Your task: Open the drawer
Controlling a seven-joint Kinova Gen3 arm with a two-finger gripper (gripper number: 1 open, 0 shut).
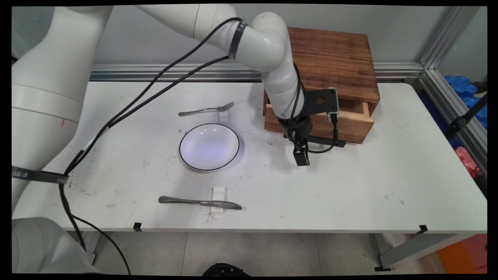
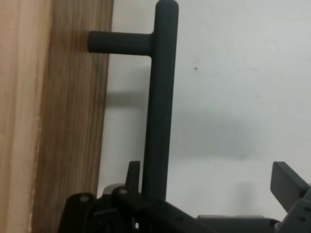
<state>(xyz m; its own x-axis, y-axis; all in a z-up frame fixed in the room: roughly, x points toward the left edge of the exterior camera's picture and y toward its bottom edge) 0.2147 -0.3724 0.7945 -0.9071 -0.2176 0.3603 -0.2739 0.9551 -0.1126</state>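
Hand view shows a dark bar handle (image 2: 160,97) running up the middle of the frame, its long axis nearly vertical in the picture, joined by a short post at the upper left to the wooden drawer front (image 2: 68,121) that fills the left side. The gripper (image 2: 214,187) rises from the bottom edge with its fingers apart: one finger (image 2: 133,177) sits just left of the bar, between bar and wood, the other (image 2: 289,187) stands well off at the lower right. The bar thus lies between the two, close against the left one, and neither finger is seen pressing on it.

In the main view the gripper (image 1: 301,155) hangs right of centre, pointing down at the table (image 1: 350,186), just in front of the wooden box (image 1: 334,58) whose drawer (image 1: 350,122) stands slightly pulled out. The handle (image 1: 327,142) runs left to right along the drawer's front, partly hidden by the wrist.

Left of the gripper, well apart, lie a white plate (image 1: 209,147) with a dark rim, a fork (image 1: 206,109) above it and a knife (image 1: 199,202) below it.
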